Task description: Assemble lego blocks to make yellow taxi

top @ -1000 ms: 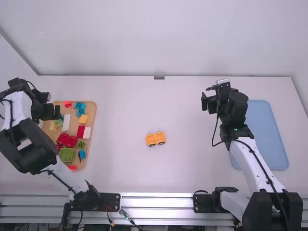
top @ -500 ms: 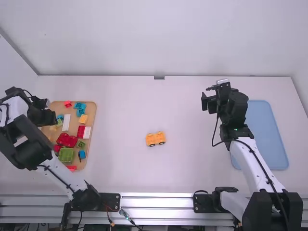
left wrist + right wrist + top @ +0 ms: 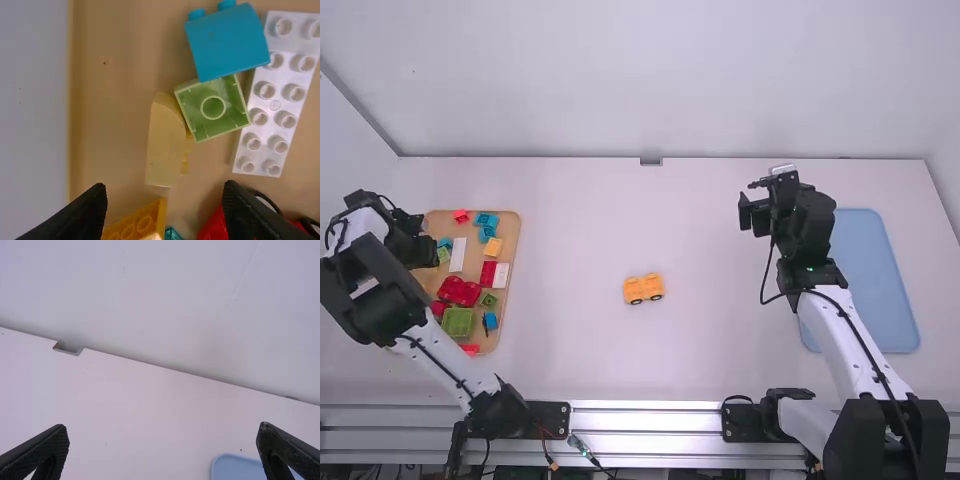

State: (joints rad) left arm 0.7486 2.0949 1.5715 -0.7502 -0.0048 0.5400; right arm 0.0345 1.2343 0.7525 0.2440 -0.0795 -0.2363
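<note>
- Vehicle of yellow-orange plastic, low and on dark wheels [image 3: 643, 289], stands near the middle of the smooth white table [image 3: 560, 360], well apart from both grippers.
- Broad white tabletop runs from it to the tan board [image 3: 512, 235] on the left and the rounded, pale blue tray [image 3: 870, 290] on the right.
- Beyond the table's straight far edge rises a plain white wall [image 3: 640, 80], with a small grey bracket [image 3: 651, 161] at its foot; ribbed silver metal rails [image 3: 645, 415] line the near side.
- Left gripper [image 3: 428, 251] is over the board's left part, fingers partly open and closing with nothing between them.
- Its wrist view has a pale yellow curved block [image 3: 166, 145] near a hollow green square block [image 3: 194, 97]; a blue studded block [image 3: 227, 47] and long white studded brick [image 3: 275, 105] lie just beside the green one.
- Right gripper [image 3: 751, 215] hangs above the table, left of the tray, fingers wide and holding nothing, with room between it and the far edge.
</note>
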